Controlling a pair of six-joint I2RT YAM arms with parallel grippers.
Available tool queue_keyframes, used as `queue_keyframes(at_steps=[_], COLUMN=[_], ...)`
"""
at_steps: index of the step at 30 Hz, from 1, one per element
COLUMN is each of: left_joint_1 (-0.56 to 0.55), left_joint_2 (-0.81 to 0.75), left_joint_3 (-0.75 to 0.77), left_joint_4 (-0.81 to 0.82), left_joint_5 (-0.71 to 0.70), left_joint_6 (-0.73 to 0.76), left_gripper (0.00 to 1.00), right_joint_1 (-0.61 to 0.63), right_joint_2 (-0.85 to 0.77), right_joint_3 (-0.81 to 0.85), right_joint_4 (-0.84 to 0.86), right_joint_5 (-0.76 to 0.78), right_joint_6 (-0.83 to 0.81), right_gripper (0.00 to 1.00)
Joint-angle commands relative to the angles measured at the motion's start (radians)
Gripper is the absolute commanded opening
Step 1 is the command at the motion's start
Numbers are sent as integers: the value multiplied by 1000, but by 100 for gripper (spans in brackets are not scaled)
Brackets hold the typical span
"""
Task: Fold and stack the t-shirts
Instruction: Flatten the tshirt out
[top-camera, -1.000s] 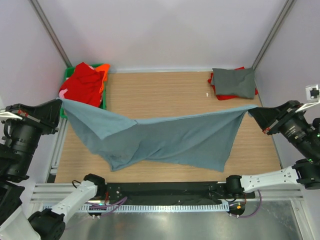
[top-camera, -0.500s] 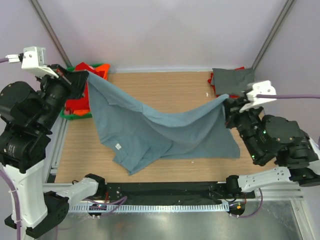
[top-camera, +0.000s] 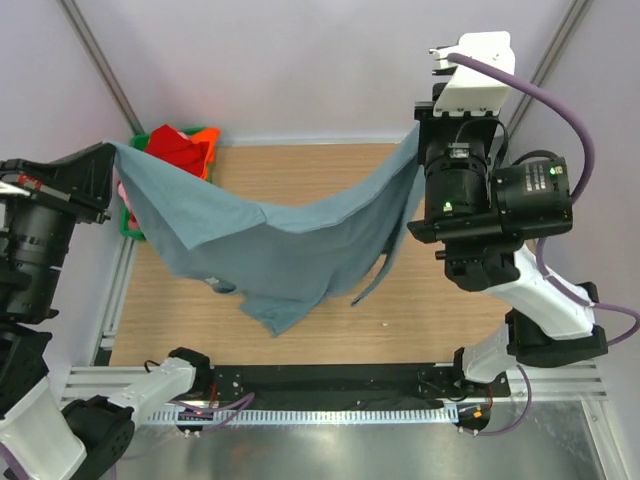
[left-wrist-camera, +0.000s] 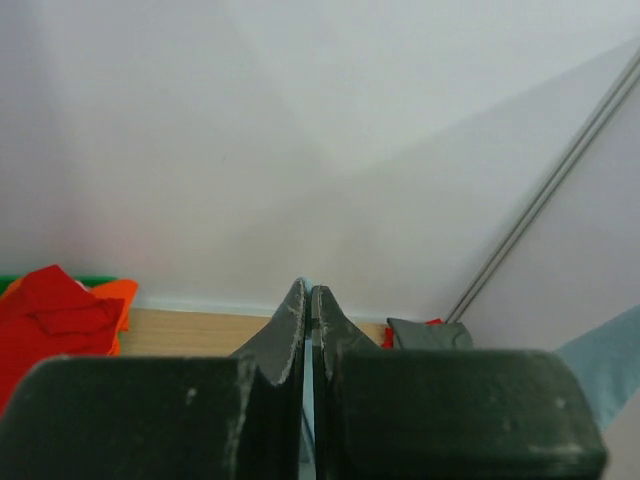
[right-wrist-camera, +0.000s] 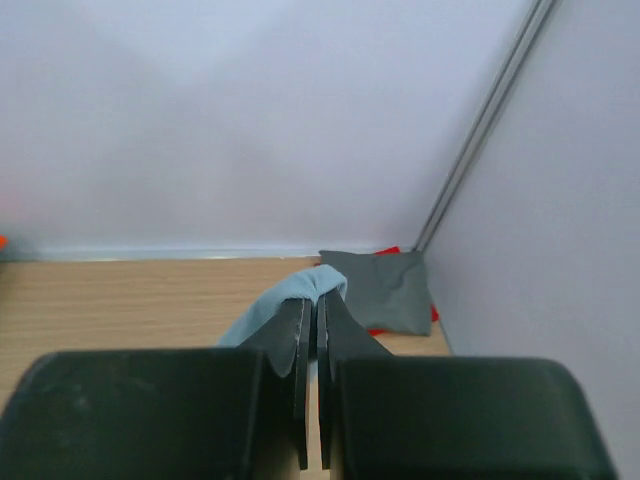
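**Blue-grey tee slung between both arms over worktop**

Top view: blue-grey t-shirt (top-camera: 285, 240) hangs in the air, stretched betw. the two end effectors. Long axis runs approx. 9 o'clock to 2 o'clock and sags mid-span. Bulk of the cloth droops toward 6 o'clock, lowest point near centre-left of worktop (top-camera: 330, 165). A narrow strip dangles off the R side toward 5 o'clock. Can't tell whether the low point touches the wood.

L end effector (top-camera: 112, 150) at 10 o'clock, clenched on the shirt's upper L corner. L wrist cam: fingers (left-wrist-camera: 292, 325) pressed together w/ a thin sliver of blue cloth betw. them.

R end effector (top-camera: 420, 140) at 1 o'clock, raised high, clamped on the opposite corner. R wrist cam: blue cloth bunches over the closed fingertips (right-wrist-camera: 300, 330).

Other tees: red and orange shirts (top-camera: 178, 152) heaped in green crate (top-camera: 207, 131), far L corner, 11 o'clock. Darker grey shirt (right-wrist-camera: 385, 285), folded, lies on a red one (right-wrist-camera: 432, 313) at the far R corner, 1 o'clock. Hidden by the R arm in top view.

No legible print or tags on any cloth at this res.
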Motion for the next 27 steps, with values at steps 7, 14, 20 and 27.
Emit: queue_keyframes(at_steps=[7, 14, 20, 27], left_joint_1=[4, 4, 4, 4], left_joint_2=[-62, -45, 97, 93], left_joint_3=[-51, 4, 54, -57], left_joint_4=[84, 115, 101, 302], left_joint_5=[145, 139, 95, 228], left_joint_6=[101, 150, 164, 142], left_gripper=[0, 0, 0, 0], right_joint_1=[13, 16, 190, 256], right_joint_2=[-373, -428, -434, -442], right_joint_3=[-137, -132, -76, -195], right_joint_4=[-420, -690, -988, -976], right_joint_5=[62, -113, -311, -299], right_joint_6=[391, 613, 761, 576], right_gripper=[1, 1, 1, 1])
